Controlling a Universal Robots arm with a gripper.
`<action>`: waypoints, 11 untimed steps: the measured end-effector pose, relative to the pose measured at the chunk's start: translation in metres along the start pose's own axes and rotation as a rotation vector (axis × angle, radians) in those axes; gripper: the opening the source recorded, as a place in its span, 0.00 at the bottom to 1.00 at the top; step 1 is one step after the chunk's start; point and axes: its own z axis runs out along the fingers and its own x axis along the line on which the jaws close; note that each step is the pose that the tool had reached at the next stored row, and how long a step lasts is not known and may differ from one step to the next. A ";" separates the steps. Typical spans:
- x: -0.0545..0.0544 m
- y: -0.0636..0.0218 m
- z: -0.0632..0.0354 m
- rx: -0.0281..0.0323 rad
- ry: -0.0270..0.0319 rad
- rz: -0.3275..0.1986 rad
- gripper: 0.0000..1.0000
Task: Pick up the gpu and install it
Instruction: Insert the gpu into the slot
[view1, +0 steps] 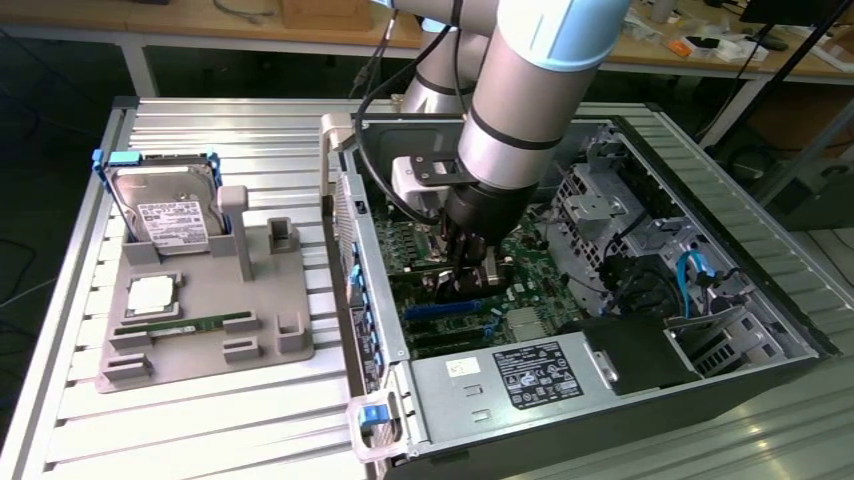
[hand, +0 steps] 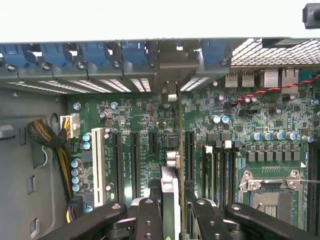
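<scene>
Our gripper (hand: 172, 212) clamped on the gpu (hand: 175, 145) edge-on over motherboard (hand: 240, 115) slots, our hard drive (view1: 171, 215) well apart

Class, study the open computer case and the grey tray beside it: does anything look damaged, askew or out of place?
Nothing stands out. The tool holds the gpu edge-on, upright over the motherboard slots. The hard drive sits seated in the tray.
</scene>
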 end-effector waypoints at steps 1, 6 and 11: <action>0.000 0.0000 0.0000 -0.0009 -0.0003 0.000 0.28; 0.000 -0.0001 0.0000 -0.0053 -0.0019 0.000 0.28; 0.000 -0.0001 0.0001 -0.0185 -0.0058 0.000 0.28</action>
